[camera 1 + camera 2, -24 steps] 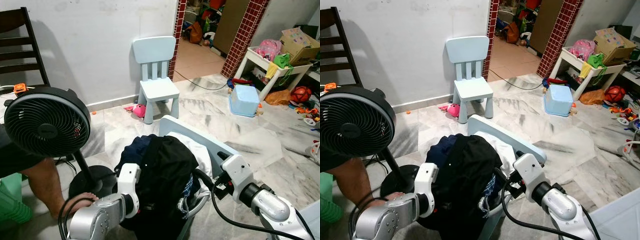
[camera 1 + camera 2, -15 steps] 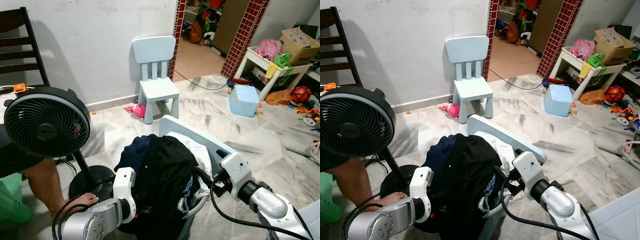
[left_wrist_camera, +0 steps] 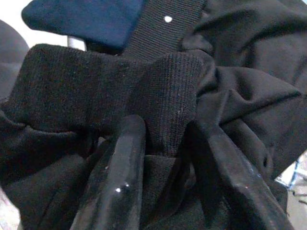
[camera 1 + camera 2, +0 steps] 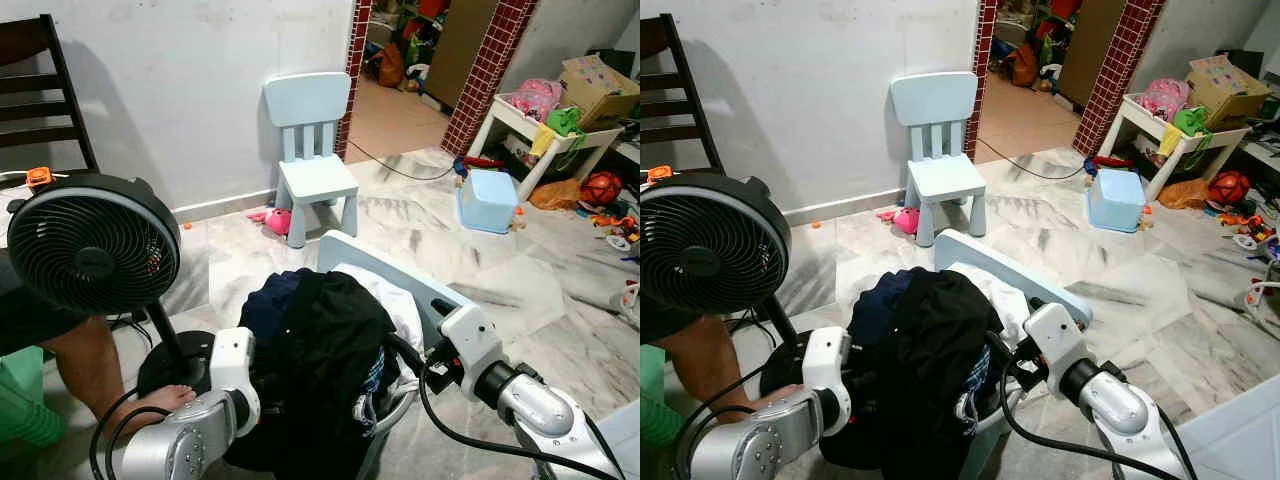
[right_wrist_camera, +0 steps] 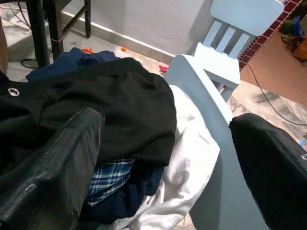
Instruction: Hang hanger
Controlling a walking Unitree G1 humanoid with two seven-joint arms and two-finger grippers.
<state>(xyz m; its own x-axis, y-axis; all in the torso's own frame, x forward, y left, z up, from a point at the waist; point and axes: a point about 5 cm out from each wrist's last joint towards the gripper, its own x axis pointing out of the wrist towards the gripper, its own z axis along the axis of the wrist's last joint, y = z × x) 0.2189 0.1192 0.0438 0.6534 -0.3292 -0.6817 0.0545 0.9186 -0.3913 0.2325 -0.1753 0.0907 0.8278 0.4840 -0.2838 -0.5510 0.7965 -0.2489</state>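
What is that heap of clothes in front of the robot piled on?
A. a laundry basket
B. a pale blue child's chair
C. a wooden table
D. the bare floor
B. The pile of clothes rests on the seat of a pale blue child's chair, whose backrest rises right behind the heap; the right wrist view shows the same backrest beside the white cloth.

Lived-in family home, room with marble-tile floor [image 4: 420, 225] and plain white wall [image 4: 180, 80]. Signs of children — small pale-blue kid's chair [image 4: 312, 150] stood against wall, pink toy [image 4: 276, 220] lay beside it, white low table [image 4: 545, 125] at right was heaped with toys and cardboard box [image 4: 600, 85]. Black standing fan [image 4: 92, 245] stood at left near dark wooden chair [image 4: 45, 80]. Pile of clothes [image 4: 320, 340] sat heaped on second pale-blue chair — laundry clutter. Brick-red tiled doorway [image 4: 485, 70] opened to further cluttered room.
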